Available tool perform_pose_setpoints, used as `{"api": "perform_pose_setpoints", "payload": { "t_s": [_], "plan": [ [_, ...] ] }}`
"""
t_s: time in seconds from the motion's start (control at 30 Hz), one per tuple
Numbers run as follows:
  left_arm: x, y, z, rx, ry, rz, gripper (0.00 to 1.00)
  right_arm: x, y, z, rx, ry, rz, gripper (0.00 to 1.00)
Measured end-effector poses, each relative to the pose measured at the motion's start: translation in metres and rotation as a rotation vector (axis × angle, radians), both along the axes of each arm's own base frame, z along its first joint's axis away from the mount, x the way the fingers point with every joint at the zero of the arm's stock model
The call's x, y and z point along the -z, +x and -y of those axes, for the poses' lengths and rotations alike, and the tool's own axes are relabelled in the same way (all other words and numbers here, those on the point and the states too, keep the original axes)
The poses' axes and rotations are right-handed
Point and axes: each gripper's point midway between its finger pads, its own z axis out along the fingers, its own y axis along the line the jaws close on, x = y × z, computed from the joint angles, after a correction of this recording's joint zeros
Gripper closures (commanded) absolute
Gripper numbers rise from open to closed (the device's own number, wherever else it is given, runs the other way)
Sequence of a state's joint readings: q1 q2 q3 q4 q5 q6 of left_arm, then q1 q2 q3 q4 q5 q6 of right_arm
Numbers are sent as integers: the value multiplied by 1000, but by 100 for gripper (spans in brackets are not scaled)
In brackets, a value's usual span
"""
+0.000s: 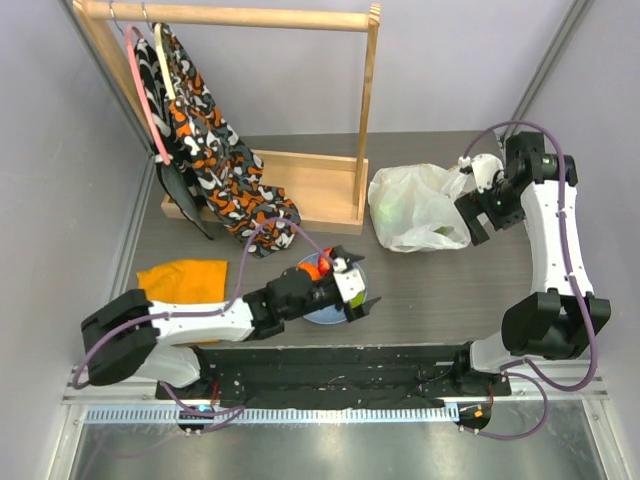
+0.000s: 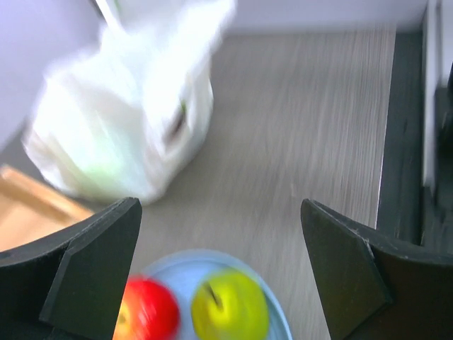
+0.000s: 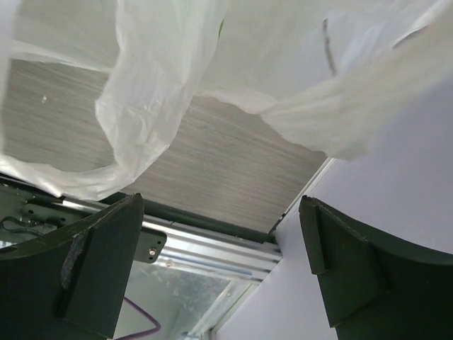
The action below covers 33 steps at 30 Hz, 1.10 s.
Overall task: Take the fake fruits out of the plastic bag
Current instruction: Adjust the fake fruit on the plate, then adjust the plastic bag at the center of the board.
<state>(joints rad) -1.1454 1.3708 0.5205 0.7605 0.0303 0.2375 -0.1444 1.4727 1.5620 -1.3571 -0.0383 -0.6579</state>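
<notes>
My left claw [image 2: 219,212] spread wide, empty, above blue plate [image 2: 177,263]. Red apple [image 2: 145,312] and yellow-green apple [image 2: 230,308] out on it. My right claw [image 3: 219,205] apart beside plastic bag [image 1: 415,205]. Green shape [image 1: 398,212] inside, likely fruit left.

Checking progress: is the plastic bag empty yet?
Apparently not empty: green lumps show through the plastic bag. A red apple and a yellow-green apple sit on the plate.

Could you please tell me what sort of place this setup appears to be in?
Probably a robot lab test cell: two arms bolted to a grey table walled by plain panels, with staged props: a wooden clothes rack, a plastic bag and a plate of fake fruits.
</notes>
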Motion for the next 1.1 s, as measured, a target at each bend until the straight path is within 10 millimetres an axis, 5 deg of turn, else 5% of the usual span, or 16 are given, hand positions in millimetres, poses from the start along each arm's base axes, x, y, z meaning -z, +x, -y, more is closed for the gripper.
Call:
{"api": "perform_pose_setpoints", "payload": {
  "t_s": [0.23,0.37,0.47,0.57,0.73,0.9,1.1],
  "plan": [
    [-158,12,35,-9,-115,-61,0,-42,24,-16,-32,87,165,0],
    [-196,15,48,-6,-92,-124,0,-44,22,-28,-48,164,180,1],
    [-185,25,67,-2,-21,-159,1,-42,19,-38,-66,220,171,1],
    [-137,34,86,27,114,-171,1,-48,21,-40,-47,242,183,0],
    [-69,50,119,84,299,-188,6,-86,49,4,168,250,322,0],
    [-63,72,157,107,333,-129,11,-89,69,52,321,252,352,1],
    [-74,92,178,120,331,-39,24,-61,81,56,322,301,272,0]
  ]
}}
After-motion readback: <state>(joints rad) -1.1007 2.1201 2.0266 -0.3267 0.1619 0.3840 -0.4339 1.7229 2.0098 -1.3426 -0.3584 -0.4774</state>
